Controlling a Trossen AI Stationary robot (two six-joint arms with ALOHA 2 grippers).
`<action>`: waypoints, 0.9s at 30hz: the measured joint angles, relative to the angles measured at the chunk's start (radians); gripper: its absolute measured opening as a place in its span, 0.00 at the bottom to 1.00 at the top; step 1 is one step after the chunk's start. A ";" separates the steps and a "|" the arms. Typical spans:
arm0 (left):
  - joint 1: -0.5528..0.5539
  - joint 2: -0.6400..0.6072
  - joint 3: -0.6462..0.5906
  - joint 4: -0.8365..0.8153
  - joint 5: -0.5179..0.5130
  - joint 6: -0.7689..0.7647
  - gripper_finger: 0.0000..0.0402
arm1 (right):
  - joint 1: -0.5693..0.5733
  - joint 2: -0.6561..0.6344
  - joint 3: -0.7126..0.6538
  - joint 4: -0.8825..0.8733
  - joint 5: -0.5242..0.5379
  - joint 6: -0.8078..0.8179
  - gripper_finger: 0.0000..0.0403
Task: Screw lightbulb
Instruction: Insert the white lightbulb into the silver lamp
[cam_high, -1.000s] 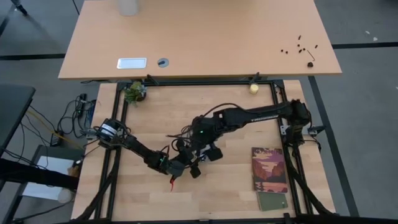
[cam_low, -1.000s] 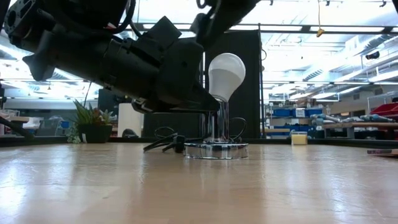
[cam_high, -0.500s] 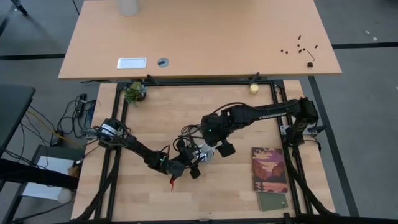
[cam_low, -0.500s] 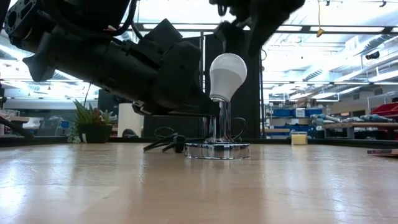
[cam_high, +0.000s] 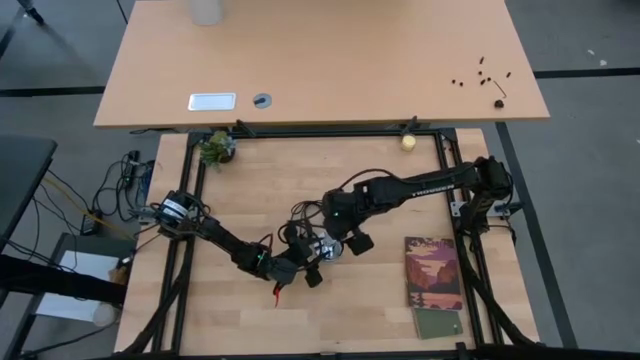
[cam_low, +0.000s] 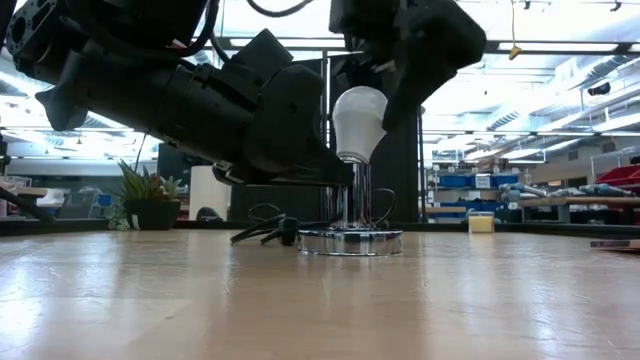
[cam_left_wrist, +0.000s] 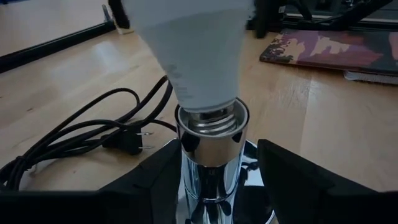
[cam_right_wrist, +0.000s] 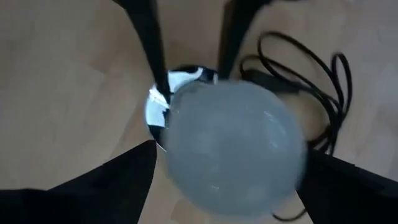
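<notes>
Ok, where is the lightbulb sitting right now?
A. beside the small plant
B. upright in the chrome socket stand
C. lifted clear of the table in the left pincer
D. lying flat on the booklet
B: the lightbulb stands upright with its screw base in the chrome socket stand, the right pincer over its dome.

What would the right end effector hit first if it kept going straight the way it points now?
The lightbulb. The right end effector points down at its dome, open fingers either side, with the chrome socket directly beneath. Whether the fingers already touch the glass is unclear.
</notes>
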 joint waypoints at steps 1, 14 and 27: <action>0.000 0.000 0.000 0.001 -0.001 0.000 0.53 | 0.005 0.000 0.000 0.008 -0.006 0.000 0.90; 0.003 0.000 0.000 0.001 -0.008 -0.020 0.53 | 0.004 0.071 -0.001 0.067 -0.049 -0.025 0.82; 0.003 0.000 0.000 0.001 -0.013 -0.020 0.53 | 0.005 0.082 0.027 0.012 0.001 0.010 0.61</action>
